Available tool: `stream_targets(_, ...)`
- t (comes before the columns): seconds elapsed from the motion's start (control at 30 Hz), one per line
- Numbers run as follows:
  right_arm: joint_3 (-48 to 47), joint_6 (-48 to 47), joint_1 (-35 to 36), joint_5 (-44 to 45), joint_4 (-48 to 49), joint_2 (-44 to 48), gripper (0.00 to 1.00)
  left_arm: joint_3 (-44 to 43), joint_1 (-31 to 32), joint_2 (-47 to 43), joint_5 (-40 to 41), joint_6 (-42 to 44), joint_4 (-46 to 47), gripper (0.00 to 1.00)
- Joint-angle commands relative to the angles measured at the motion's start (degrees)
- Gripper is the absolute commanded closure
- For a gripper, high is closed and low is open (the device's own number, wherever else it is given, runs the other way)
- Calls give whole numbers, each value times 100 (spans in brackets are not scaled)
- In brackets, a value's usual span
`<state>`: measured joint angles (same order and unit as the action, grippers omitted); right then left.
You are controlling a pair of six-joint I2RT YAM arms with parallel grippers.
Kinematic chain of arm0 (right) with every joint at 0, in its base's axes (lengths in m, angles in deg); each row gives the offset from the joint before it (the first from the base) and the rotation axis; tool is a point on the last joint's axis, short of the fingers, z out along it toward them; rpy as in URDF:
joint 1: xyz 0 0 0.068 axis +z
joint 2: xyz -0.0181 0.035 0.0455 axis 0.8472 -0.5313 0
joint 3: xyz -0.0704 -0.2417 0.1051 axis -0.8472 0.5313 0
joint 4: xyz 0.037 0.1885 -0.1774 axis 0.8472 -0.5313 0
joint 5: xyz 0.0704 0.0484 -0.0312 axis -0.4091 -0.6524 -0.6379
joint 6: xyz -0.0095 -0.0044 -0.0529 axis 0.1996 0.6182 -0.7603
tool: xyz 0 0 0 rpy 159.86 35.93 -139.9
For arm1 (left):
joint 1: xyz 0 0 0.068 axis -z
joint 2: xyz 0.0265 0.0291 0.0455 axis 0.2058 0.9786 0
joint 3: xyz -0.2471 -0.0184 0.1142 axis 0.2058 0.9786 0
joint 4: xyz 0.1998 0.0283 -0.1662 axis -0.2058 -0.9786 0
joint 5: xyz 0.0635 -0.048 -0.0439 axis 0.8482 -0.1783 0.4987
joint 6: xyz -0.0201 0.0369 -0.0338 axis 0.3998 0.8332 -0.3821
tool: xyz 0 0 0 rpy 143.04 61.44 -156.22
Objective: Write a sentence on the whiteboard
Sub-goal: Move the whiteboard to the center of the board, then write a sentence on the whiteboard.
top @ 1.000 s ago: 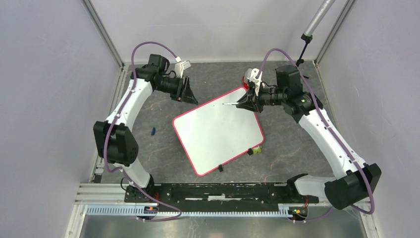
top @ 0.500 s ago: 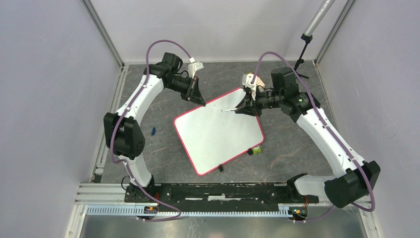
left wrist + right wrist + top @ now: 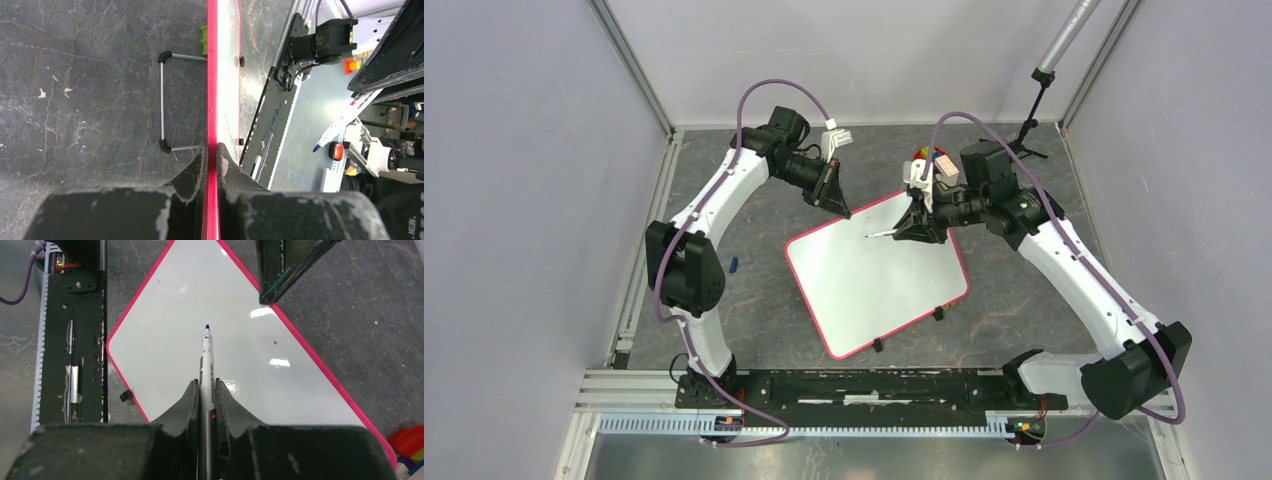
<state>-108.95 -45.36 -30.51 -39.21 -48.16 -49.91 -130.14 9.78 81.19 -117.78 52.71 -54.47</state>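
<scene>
Pink-red is edging the large flat white rectangular whiteboard (image 3: 876, 275) with rounded corners, which is sitting turned like a diamond on the middle of the dark grey, stone-patterned tabletop (image 3: 754, 310), between the two arms. Two small black clips (image 3: 877, 346) are sitting along its near right edge.

The left fingers (image 3: 196, 167) are pinching the board's thin rim partway along its far left edge, one black finger on each side of the edge, closed down narrow on it. From the left wrist the board is showing edge-on, with a grey wire bracket (image 3: 162, 100) with black bends standing off beside the rim. That edge is well above the tabletop.

The right fingers (image 3: 186, 402) are clamping a slim white marker pen (image 3: 207, 360) with a dark blue tip, its barrel running straight out between them. The tip is pointing over the far part of the white surface, and I cannot tell whether it is touching.

Left of the board, well apart from it, a small blue object (image 3: 734, 264) is lying on the tabletop. Beyond the board's far right corner, near the right wrist, a red and multicoloured item (image 3: 936, 156) is resting. A long black rail (image 3: 864, 385) is running along the near edge at the arm bases.
</scene>
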Motion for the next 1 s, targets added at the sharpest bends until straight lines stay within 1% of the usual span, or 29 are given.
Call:
stream_targets(0.0,-200,-137,123,58,-83,-27,100,-185,156,122,-124,314,-370,88)
stream_targets(0.03,-186,-128,148,97,-60,-15,100,-212,149,94,-104,298,-378,81)
stream_targets(0.07,-166,-103,175,160,-25,-1,100,-248,114,42,-56,261,-374,72)
stream_targets(0.13,-140,-6,242,295,84,5,100,-324,-32,-87,-83,129,-376,61)
stream_targets(0.23,-151,143,436,516,226,-19,100,-195,-420,-417,-259,8,-373,47)
stream_targets(0.3,-123,292,603,725,425,-31,100,133,-634,-730,-267,-23,-320,44)
stream_targets(0.5,-124,740,1206,1389,1075,-188,100,1173,-1038,-1346,-289,167,-472,42)
stream_targets(0.67,-344,886,1785,1983,1261,-476,100,1572,-1222,-1632,-416,144,-402,45)
stream_targets(0.8,-381,899,2257,2456,1341,-656,100,1726,-1224,-1697,-410,129,-371,53)
stream_targets(0.97,-392,1051,2513,2929,1510,-758,100,1724,-1224,-1627,-443,142,-377,66)
